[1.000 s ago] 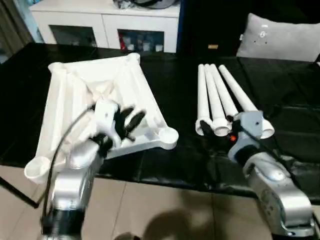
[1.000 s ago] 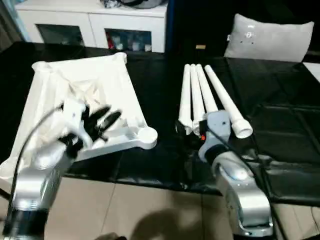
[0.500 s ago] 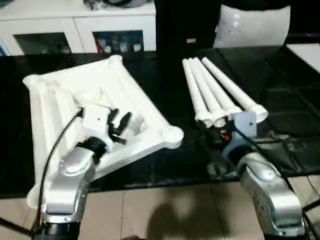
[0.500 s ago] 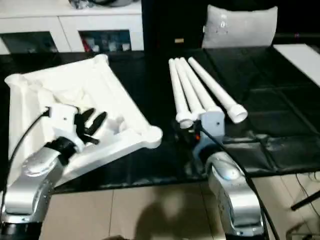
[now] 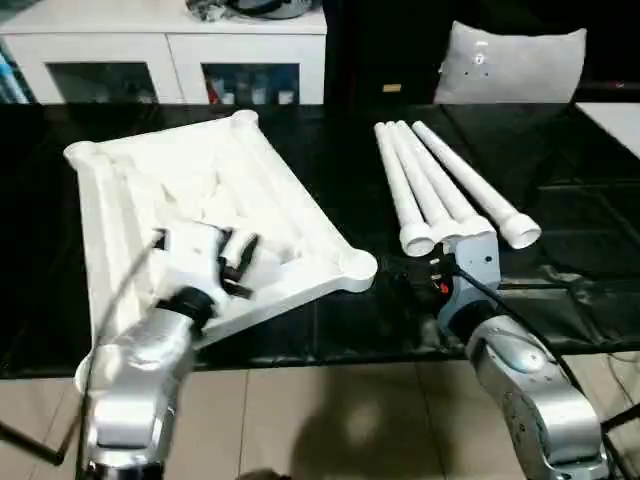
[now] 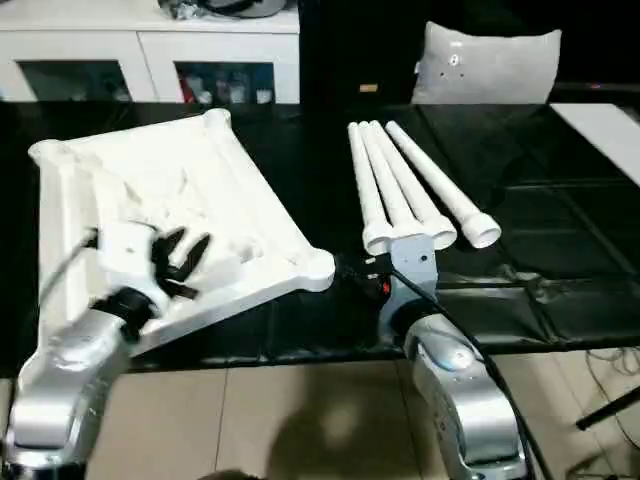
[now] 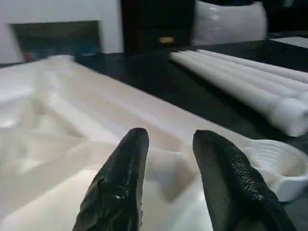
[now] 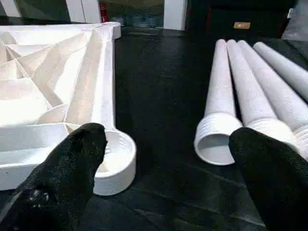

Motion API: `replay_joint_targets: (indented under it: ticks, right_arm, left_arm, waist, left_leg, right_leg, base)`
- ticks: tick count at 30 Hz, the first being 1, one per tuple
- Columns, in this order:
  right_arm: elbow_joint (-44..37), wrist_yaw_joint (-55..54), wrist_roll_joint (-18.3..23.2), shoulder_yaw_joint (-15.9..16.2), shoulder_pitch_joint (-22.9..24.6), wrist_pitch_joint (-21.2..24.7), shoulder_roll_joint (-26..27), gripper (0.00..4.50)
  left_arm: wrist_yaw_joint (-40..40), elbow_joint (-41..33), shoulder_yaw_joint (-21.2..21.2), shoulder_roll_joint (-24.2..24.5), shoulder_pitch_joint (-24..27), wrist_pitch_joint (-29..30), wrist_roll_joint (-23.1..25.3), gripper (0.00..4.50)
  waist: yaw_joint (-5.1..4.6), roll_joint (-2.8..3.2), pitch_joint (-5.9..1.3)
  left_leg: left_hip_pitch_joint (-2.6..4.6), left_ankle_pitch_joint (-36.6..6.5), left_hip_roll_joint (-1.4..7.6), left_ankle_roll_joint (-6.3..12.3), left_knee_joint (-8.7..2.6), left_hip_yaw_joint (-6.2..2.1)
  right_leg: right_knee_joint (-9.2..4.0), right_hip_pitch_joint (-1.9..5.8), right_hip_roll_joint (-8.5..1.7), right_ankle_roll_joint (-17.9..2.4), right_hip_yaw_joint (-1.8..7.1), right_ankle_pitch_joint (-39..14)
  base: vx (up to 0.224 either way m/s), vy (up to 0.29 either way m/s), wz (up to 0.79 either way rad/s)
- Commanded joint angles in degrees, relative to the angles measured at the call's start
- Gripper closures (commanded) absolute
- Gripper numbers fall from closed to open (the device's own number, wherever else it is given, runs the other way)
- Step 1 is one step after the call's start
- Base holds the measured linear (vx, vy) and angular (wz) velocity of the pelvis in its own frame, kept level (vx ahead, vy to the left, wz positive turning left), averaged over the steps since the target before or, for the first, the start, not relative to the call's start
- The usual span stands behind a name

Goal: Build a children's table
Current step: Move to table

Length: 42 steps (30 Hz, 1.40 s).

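Drawn back toward the near rim, the left gripper (image 5: 238,262) hovers half-open over the upturned white plastic ribbed tabletop (image 5: 150,180). Right gripper (image 8: 166,185), spread wide and empty, faces four white tube legs (image 5: 440,185) on the black table (image 5: 340,150); a white cabinet (image 5: 170,45) and grey cushion (image 5: 510,62) stand behind.

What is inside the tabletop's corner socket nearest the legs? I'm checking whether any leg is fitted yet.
The corner socket looks empty; its floor is partly hidden by the right gripper's finger.

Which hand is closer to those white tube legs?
Right. The right hand sits open just before the legs' flared ends; the left hand hovers over the tabletop, farther away.
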Motion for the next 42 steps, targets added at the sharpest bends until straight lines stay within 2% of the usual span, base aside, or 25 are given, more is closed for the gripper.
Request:
replay_joint_targets:
  ticks: [1,5,6,7,8,9,10,11,13,14,15,16,17,18,19,20,23,24,25,27,31,34,35,40,42]
  right_arm:
    - [-0.3,0.3,0.2,-1.0,-0.1,-0.6,-0.8,0.0]
    - [-0.3,0.4,0.4,-1.2,0.0,-0.6,-1.2,0.0]
    - [-0.3,0.4,0.4,-1.1,0.0,-0.6,-1.3,0.0]
    - [-0.3,0.6,0.3,-1.1,0.0,-0.6,-1.4,0.0]
    - [-0.4,0.7,0.2,-1.1,0.0,-0.7,-1.4,0.0]
    - [-0.3,1.0,0.1,-1.0,-0.1,-0.8,-1.5,0.0]
    - [-0.3,1.2,0.1,-1.0,-0.2,-0.9,-1.6,0.0]
    - [-0.3,1.4,0.0,-1.0,-0.2,-0.9,-1.7,0.0]
    - [-0.5,1.9,0.5,-1.1,-0.3,-0.7,-1.9,0.0]
    - [-0.7,1.8,-0.2,-0.7,-0.4,-0.6,-2.5,0.0]
    - [-0.7,1.8,-0.3,-0.6,-0.4,-0.6,-2.6,0.0]
    - [-0.8,2.1,0.2,-0.7,-0.4,-0.4,-2.6,0.0]
    - [-0.9,2.1,0.8,-1.1,-0.4,-0.2,-2.3,0.0]
    - [-0.9,2.1,1.0,-1.3,-0.5,0.0,-2.2,0.0]
    - [-0.9,2.2,0.7,-1.2,-0.7,-0.3,-2.5,0.0]
    - [-0.9,2.2,0.5,-1.1,-0.7,-0.4,-2.5,0.0]
    - [-0.8,3.4,1.7,-1.8,-1.3,0.2,-2.5,0.0]
    - [-1.0,3.6,1.7,-1.7,-1.5,0.6,-2.9,0.0]
    - [-1.0,3.3,1.3,-1.7,-2.0,0.9,-3.3,0.0]
    - [-0.9,2.8,1.4,-2.2,-2.8,1.6,-3.3,0.0]
    - [-0.8,1.6,1.0,-2.3,-4.1,5.1,-3.0,0.0]
    - [0.4,1.5,0.2,-1.2,-4.8,4.3,-2.9,0.0]
    - [0.8,0.7,0.2,-1.3,-5.1,4.4,-2.4,0.0]
    - [2.3,-2.1,-1.0,-2.3,-6.5,5.4,-1.5,0.0]
    - [2.3,-1.3,1.4,-3.7,-6.6,6.7,-0.7,0.0]
  left_arm:
    - [0.2,-0.7,-0.6,-0.3,-0.3,-0.5,1.0,2.66]
    - [0.6,-0.3,-0.8,-0.3,-0.3,-0.5,1.6,2.66]
    - [0.6,-0.3,-0.8,-0.3,-0.3,-0.5,1.5,2.66]
    - [0.7,-0.3,-0.9,-0.3,-0.3,-0.5,1.4,2.66]
    - [0.8,-0.3,-1.0,-0.2,-0.3,-0.6,1.4,2.66]
    - [1.0,-0.2,-1.2,-0.2,-0.3,-0.7,1.4,2.66]
    - [1.2,-0.1,-1.3,-0.2,-0.3,-0.8,1.4,2.66]
    - [1.3,0.0,-1.5,-0.3,-0.4,-0.9,1.5,2.66]
    - [1.3,0.0,-1.6,-0.4,-0.4,-1.0,1.7,2.66]
    - [1.2,-0.1,-1.9,-0.4,-0.3,-1.1,2.1,2.66]
    - [1.2,-0.1,-1.9,-0.4,-0.3,-1.1,2.2,2.66]
    - [1.1,-0.3,-2.0,-0.4,-0.2,-1.1,2.3,2.66]
    - [1.2,-0.5,-2.1,-0.3,-0.1,-1.1,2.3,2.66]
    - [1.2,-0.6,-2.1,-0.3,-0.1,-1.1,2.3,2.66]
    - [1.4,-0.8,-2.1,-0.4,0.1,-1.2,2.2,2.66]
    - [1.4,-0.9,-2.1,-0.3,0.1,-1.2,2.0,2.66]
    - [1.2,-1.2,-2.4,0.0,0.2,-0.3,1.6,2.66]
    - [0.9,-1.2,-2.5,0.2,0.1,-0.2,1.6,2.66]
    - [0.5,-1.1,-2.6,0.4,-0.1,-0.3,1.6,2.66]
    - [0.1,-0.9,-2.5,0.8,-0.5,-0.5,1.7,2.66]
    - [0.2,-0.2,-1.9,1.3,-1.7,-0.8,2.0,2.66]
    - [1.6,0.0,-1.6,1.3,-2.6,-0.2,2.6,2.66]
    - [1.7,-0.2,-1.3,1.3,-2.9,0.3,2.2,2.66]
    - [0.6,-0.2,-1.2,1.6,-3.4,2.2,1.0,2.66]
    - [0.1,-0.3,-1.5,1.9,-3.6,2.5,1.0,2.66]
  waist:
    - [-1.91,0.77,-1.95]
    - [-3.15,-0.69,-2.57]
    - [-2.39,-1.16,-2.84]
    - [-0.17,-1.42,-3.23]
    - [0.22,-0.9,-3.48]
    - [0.55,-0.71,-3.9]
    - [0.41,0.17,-4.28]
    - [-1.49,2.06,-4.83]
    - [-3.7,1.65,-5.72]
    - [-3.4,1.87,-5.2]
    - [-3.77,0.92,-5.4]
    - [-4.11,0.03,-5.41]
    - [-2.67,-3.93,-4.33]
    - [-2.67,-3.93,-4.33]
    - [-0.6,-4.97,-4.88]
    - [0.31,-4.75,-4.56]
    - [1.08,-2.17,-3.38]
    - [1.11,-1.43,-3.58]
    - [-0.41,0.67,-5.87]
    - [-0.19,0.71,-5.94]
    - [0.65,-0.94,-4.93]
    - [0.41,-0.96,-4.01]
    - [1.02,-1.46,-3.41]
    - [-3.08,2.26,-3.1]
    - [-2.65,1.47,-2.68]
  left_leg:
    - [3.95,-50.2,9.34,-13.55,-10.57,-7.43]
    - [3.12,-39.5,7.39,-9.43,-8.04,-5.85]
    - [1.39,-32.6,6.58,-6.79,-5.79,-5.06]
    - [-4.46,-10.1,6.73,1.29,3.8,-6.94]
    - [-6.14,-6.5,6.68,1.75,4.8,-7.86]
    - [-7.15,-0.1,5.91,2.08,2.05,-8.03]
    - [-5.72,3.3,5.78,2.26,-0.97,-7.49]
    - [2.41,7.1,8.8,7.62,-4.06,-10.42]
    - [9.77,15.2,14.48,22.62,-3.29,-16.54]
    - [7.86,23.0,10.1,32.83,-3.06,-18.97]
    - [7.97,25.5,9.37,33.86,-2.46,-19.05]
    - [7.26,26.3,8.2,33.05,-2.37,-18.92]
    - [1.07,6.3,-0.15,17.09,-0.18,-10.91]
    - [1.07,6.3,-0.15,17.09,-0.18,-10.91]
    - [-3.8,-4.8,-1.85,7.64,6.77,-9.03]
    - [-4.27,-2.5,-0.94,4.78,6.97,-9.37]
    - [-4.78,10.3,3.31,-2.97,1.87,-10.58]
    - [-3.92,12.4,4.23,-3.09,-1.07,-10.34]
    - [0.68,32.1,8.36,0.03,-1.01,-13.44]
    - [2.49,49.5,8.32,-0.24,-0.05,-14.3]
    - [-1.52,16.0,5.89,-5.57,-2.36,-10.29]
    - [-1.27,-1.4,6.71,-6.15,-3.77,-9.86]
    - [-4.01,-5.3,5.06,-2.0,-5.22,-11.7]
    - [-0.92,-34.0,7.47,-6.06,-11.04,-24.12]
    - [0.18,-31.9,10.99,-3.51,-9.74,-21.59]
  right_leg:
    - [-2.42,-0.77,-2.6,-5.2,0.2,-18.7]
    - [-5.47,1.11,-6.59,-8.3,2.91,-16.2]
    - [-6.69,2.89,-8.77,-9.7,4.83,-19.2]
    - [-10.11,7.73,-16.04,-14.1,9.61,-30.3]
    - [-9.63,8.64,-15.73,-15.0,9.59,-29.3]
    - [-7.48,8.3,-9.25,-14.5,5.8,-22.9]
    - [-6.25,7.1,-5.0,-13.4,3.02,-19.3]
    - [-1.45,1.33,0.79,-9.7,-0.63,-10.2]
    - [7.68,-7.89,-0.77,0.6,0.9,-8.4]
    - [9.18,-8.97,0.01,5.0,1.0,-6.8]
    - [8.73,-9.96,-0.15,6.2,2.3,-5.3]
    - [8.01,-10.05,-0.62,6.2,3.48,-2.8]
    - [-1.62,-3.19,-2.94,3.2,7.87,7.2]
    - [-1.62,-3.19,-2.94,3.2,7.87,7.2]
    - [-4.52,5.67,-8.55,-5.5,14.56,-8.9]
    - [-4.38,6.0,-8.5,-7.6,13.57,-8.1]
    - [-3.18,3.89,-6.56,-17.0,8.58,9.2]
    - [-2.47,3.21,-4.72,-16.3,6.59,10.7]
    - [3.16,-0.52,0.04,-9.9,4.29,19.9]
    - [1.51,-2.48,-2.05,-5.9,5.52,17.8]
    - [-0.65,1.53,-3.8,-9.1,6.02,18.3]
    - [-1.67,1.46,-4.5,-12.0,6.33,8.2]
    - [-2.0,3.24,-5.34,-13.2,3.74,3.6]
    - [3.53,1.38,0.81,-11.7,0.03,-11.4]
    - [4.46,-1.08,-0.48,-9.1,3.27,-8.0]
  base:
    - [0.058,0.005,-0.02]
    - [0.08,-0.022,-0.01]
    - [0.133,-0.049,-0.01]
    - [0.159,-0.042,-0.08]
    - [0.159,-0.042,-0.08]
    - [0.169,-0.029,-0.12]
    - [0.209,-0.002,0.03]
    - [0.209,-0.002,0.03]
    - [0.225,0.022,0.06]
    - [0.217,0.016,0.04]
    - [0.172,-0.019,0.28]
    - [0.14,-0.043,0.51]
    - [0.14,-0.043,0.51]
    - [0.069,-0.054,0.58]
    - [0.09,-0.051,0.19]
    - [0.09,-0.051,0.19]
    - [0.138,-0.024,-0.12]
    - [0.133,0.047,-0.07]
    - [0.142,0.076,0.0]
    - [0.119,0.072,0.0]
    - [-0.006,0.026,-0.02]
    - [-0.071,-0.023,0.01]
    - [-0.085,-0.041,0.04]
    - [-0.062,-0.072,0.5]
    - [-0.04,-0.156,0.58]
